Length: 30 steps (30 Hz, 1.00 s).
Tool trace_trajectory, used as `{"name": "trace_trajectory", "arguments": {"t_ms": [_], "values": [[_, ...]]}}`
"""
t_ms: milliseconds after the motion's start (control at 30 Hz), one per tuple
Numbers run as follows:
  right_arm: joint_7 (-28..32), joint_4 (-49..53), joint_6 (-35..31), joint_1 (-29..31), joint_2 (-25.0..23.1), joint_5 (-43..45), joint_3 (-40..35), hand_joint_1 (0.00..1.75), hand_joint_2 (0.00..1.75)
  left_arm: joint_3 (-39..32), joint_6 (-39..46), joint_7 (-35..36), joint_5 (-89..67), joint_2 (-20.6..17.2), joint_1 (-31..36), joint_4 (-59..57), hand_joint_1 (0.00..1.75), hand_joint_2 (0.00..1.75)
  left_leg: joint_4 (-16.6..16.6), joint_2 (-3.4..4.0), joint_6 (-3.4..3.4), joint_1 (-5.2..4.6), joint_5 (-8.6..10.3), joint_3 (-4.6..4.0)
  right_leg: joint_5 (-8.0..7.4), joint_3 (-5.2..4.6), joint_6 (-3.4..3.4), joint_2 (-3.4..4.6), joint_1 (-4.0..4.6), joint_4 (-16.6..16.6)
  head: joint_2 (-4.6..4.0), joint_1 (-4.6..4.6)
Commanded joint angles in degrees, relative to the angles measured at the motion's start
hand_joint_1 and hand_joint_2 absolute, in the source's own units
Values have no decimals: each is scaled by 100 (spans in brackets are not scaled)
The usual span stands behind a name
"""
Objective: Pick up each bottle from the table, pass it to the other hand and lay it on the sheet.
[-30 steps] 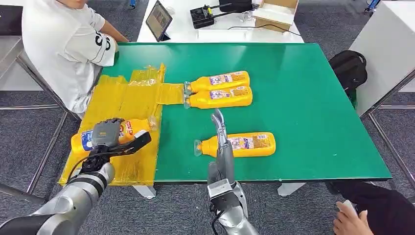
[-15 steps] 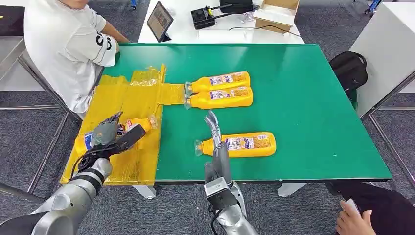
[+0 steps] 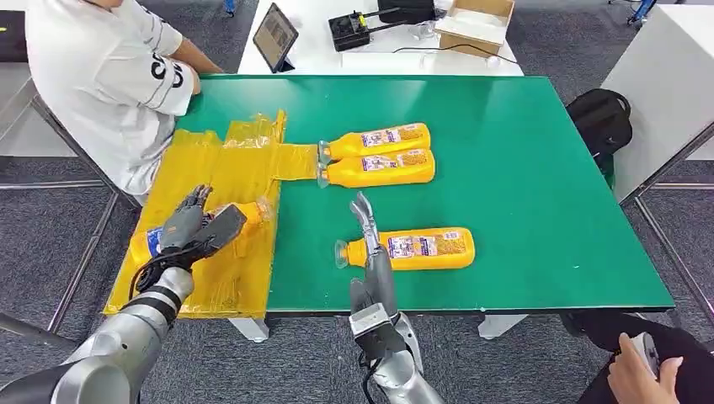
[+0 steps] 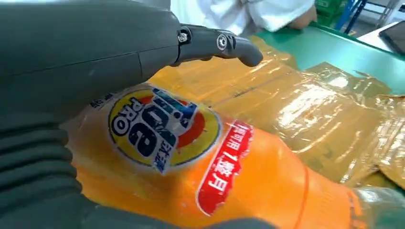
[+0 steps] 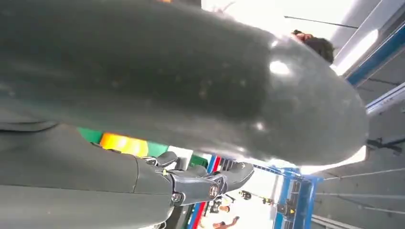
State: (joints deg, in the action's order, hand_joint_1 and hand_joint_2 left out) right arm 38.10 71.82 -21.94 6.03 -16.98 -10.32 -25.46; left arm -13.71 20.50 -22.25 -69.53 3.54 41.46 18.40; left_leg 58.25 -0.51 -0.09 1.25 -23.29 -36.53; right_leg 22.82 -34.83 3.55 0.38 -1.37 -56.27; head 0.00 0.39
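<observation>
Your left robot hand [image 3: 192, 229] is open above an orange detergent bottle [image 3: 238, 212] that lies on the yellow sheet [image 3: 221, 168] near the worktop's left front corner. In the left wrist view the thumb [image 4: 217, 44] curves over the bottle's label, but the hand is no longer holding the bottle.

Here is what could go wrong. The bottle is round and smooth, so it could roll toward the left edge of the worktop [image 3: 522, 151] now that you have let go, because that edge is near. The sheet is thin and crinkly. A finger could catch it and drag it as you pull away.

Your right robot hand [image 3: 368, 220] is held up with its fingers straight and holds nothing. It is just beside the cap of another bottle [image 3: 412, 248] near the front edge, and a small swing could knock it.

Two more bottles [image 3: 379, 155] lie side by side in the middle, caps touching the sheet.

A person in a white shirt [image 3: 101, 76] sits at the far left corner. A tablet [image 3: 274, 35] stands on a white table behind. The floor is grey carpet.
</observation>
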Motion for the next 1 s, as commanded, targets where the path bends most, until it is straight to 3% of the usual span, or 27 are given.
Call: {"name": "trace_trajectory", "arguments": {"t_ms": [33, 200, 300, 1000], "values": [[190, -378, -3, 169, -25, 25, 122, 0, 0, -311, -141, -65, 78, 130, 59, -232, 0, 0, -5, 6, 7, 1, -8, 22, 6, 22, -15, -1, 4, 7, 0, 0], [190, -437, 74, 159, -46, -2, 235, 0, 0, -899, -882, -901, 952, 317, 138, -59, 0, 0, -4, 2, 9, 1, -9, 24, 9, 25, -18, -7, 5, 5, 0, 0], [190, -553, 81, 148, -50, -234, 297, 0, 0, -1389, -347, -1761, 1903, 664, 143, 400, 0, 0, -4, 0, 9, 1, -8, 22, 8, 23, -16, -8, 5, 6, 0, 2], [190, -555, 83, 150, -52, -240, 300, 0, 0, -1364, -332, -1737, 1911, 699, 150, 421, 0, 0, -1, 9, 8, 2, -12, 15, 8, 14, -16, -1, 7, 3, 0, 0]]}}
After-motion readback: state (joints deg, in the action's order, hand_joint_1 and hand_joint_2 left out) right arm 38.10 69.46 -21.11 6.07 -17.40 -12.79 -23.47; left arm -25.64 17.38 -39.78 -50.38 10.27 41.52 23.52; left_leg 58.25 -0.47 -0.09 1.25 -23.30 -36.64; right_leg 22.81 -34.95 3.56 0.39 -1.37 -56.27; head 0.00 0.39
